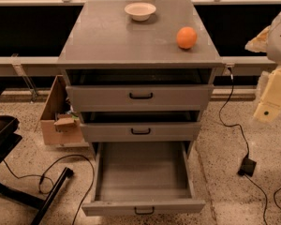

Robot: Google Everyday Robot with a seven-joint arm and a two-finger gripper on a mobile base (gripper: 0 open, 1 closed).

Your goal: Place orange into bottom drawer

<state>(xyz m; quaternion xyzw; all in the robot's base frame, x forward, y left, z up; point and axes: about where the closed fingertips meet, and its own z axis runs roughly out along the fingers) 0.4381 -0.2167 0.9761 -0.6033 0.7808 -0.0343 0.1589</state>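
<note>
The orange (187,37) sits on the grey cabinet top (112,41), near its right front corner. The bottom drawer (143,172) is pulled out wide, and its plain grey interior holds nothing. My gripper (270,104) shows as cream-coloured parts at the right edge of the view. It is to the right of the cabinet, above the level of its top, apart from the orange and higher than it.
A shallow cream bowl (140,11) stands at the back of the cabinet top. The top drawer (140,96) and the middle drawer (140,131) are pushed in. A cardboard box (56,121) sits at the left. Black cables (243,144) and a chair base (18,191) lie on the floor.
</note>
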